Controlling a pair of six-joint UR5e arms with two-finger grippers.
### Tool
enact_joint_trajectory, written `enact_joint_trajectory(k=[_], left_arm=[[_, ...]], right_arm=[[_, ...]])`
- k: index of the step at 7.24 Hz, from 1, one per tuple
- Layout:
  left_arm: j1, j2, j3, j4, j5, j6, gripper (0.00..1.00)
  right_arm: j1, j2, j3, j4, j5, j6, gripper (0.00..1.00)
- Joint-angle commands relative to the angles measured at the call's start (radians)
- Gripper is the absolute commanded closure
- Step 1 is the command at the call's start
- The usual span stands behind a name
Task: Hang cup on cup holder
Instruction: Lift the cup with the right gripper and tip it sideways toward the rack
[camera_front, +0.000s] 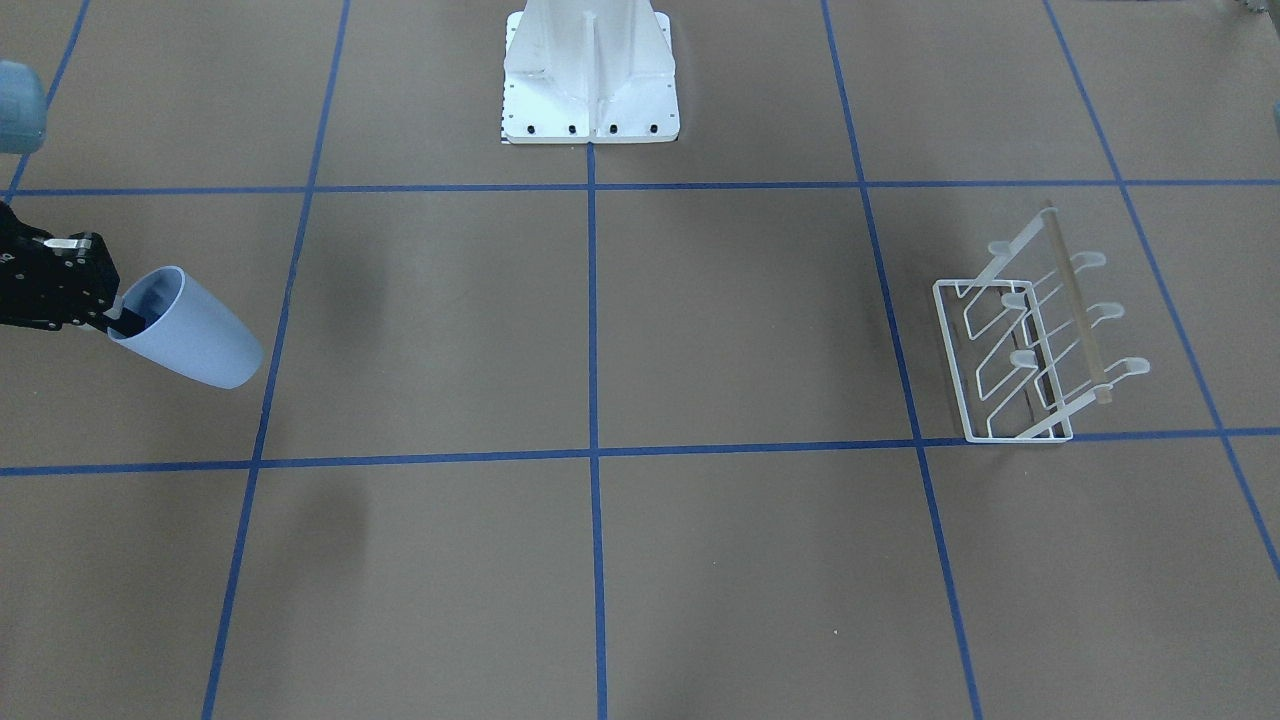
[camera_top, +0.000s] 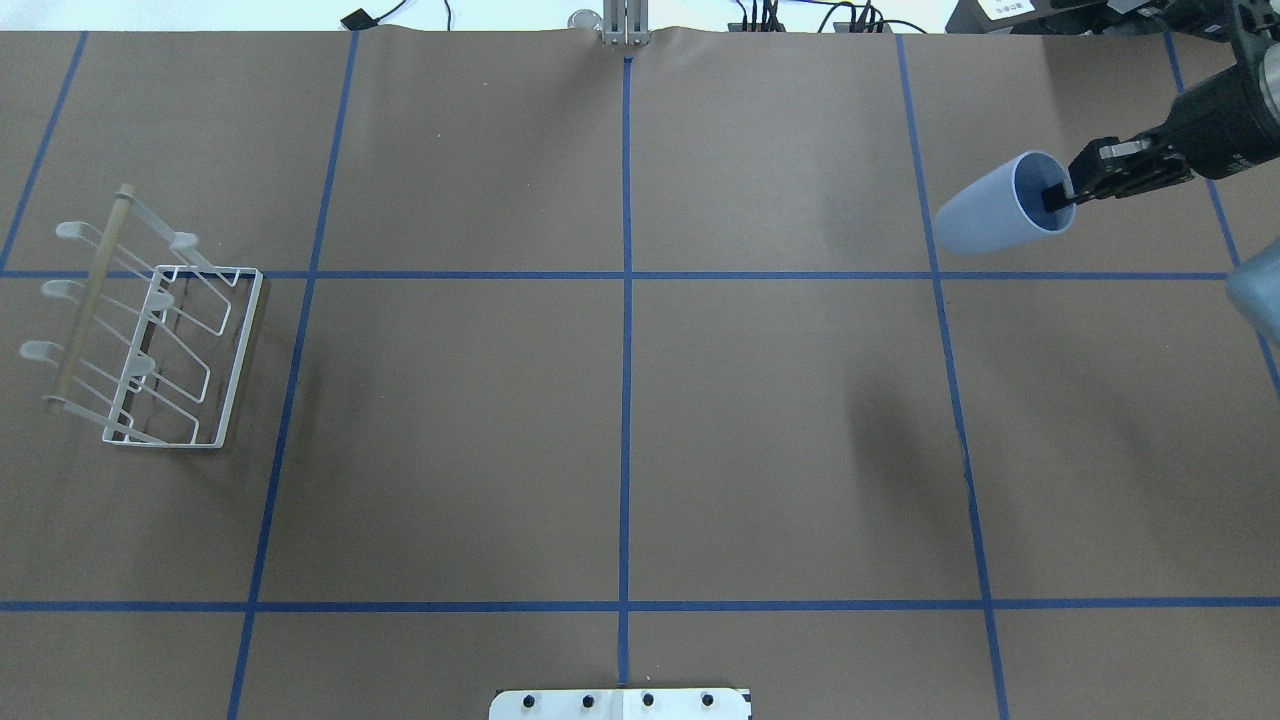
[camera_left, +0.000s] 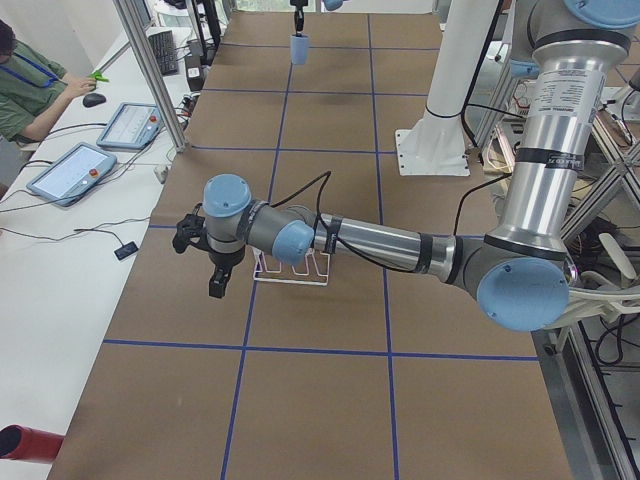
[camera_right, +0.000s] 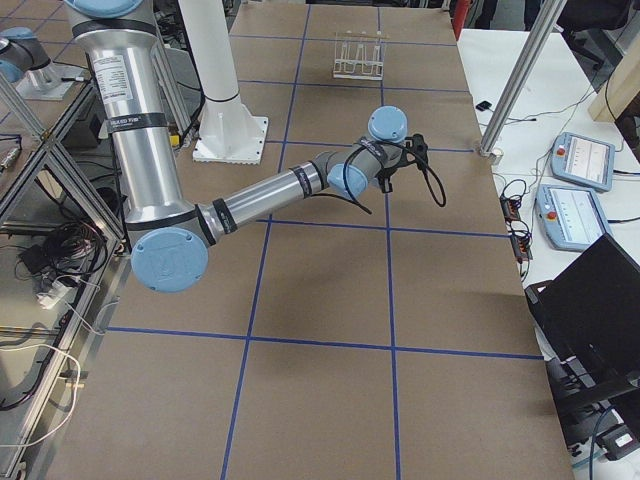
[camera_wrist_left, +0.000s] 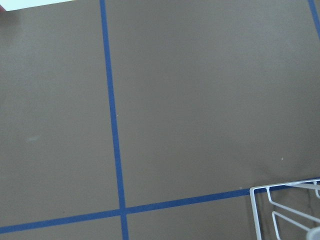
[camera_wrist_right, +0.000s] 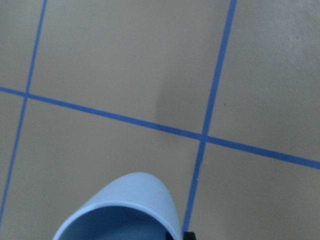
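Observation:
The pale blue-grey cup (camera_top: 985, 215) hangs tilted above the table at the far right of the overhead view, mouth toward my right gripper (camera_top: 1056, 197). That gripper is shut on the cup's rim, one finger inside the mouth. The front view shows the same hold on the cup (camera_front: 195, 338) by the gripper (camera_front: 122, 320). The right wrist view shows the cup's rim (camera_wrist_right: 127, 207) at the bottom. The white wire cup holder (camera_top: 243, 345) stands on the table at the left (camera_front: 952, 360). My left gripper (camera_left: 217, 283) hovers by the rack; it is open.
The white robot pedestal (camera_front: 590, 80) stands at the table's middle edge. Blue tape lines divide the brown table into squares. A corner of the rack (camera_wrist_left: 280, 207) shows in the left wrist view. An operator and tablets are beside the table (camera_left: 75, 170).

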Motion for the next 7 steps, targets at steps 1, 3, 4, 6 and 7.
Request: enact_joint_trajectory(k=[1,3,4,6,7], left_arm=[[0.100,-0.002,0.000,-0.423,0.093,-0.406,0.02],[0.126,-0.019,-0.005,-0.706,0.100,-0.769,0.02],[0.203,-0.022,-0.005,-0.873,0.115,-0.932,0.02],[0.329,-0.066,-0.014,-1.122,0.207,-1.254,0.02],[0.359,-0.124,-0.028,-1.157,0.221,-1.420,0.02]], right_arm=[[-0.048,-0.011,-0.001,0.374,-0.138,0.348,1.00],[-0.071,-0.036,-0.001,0.635,-0.194,0.587,1.00],[-0.071,-0.042,0.000,0.784,-0.208,0.736,1.00],[-0.091,-0.052,-0.001,1.036,-0.231,0.930,1.00],[-0.114,-0.057,-0.004,1.122,-0.233,0.979,1.00]])
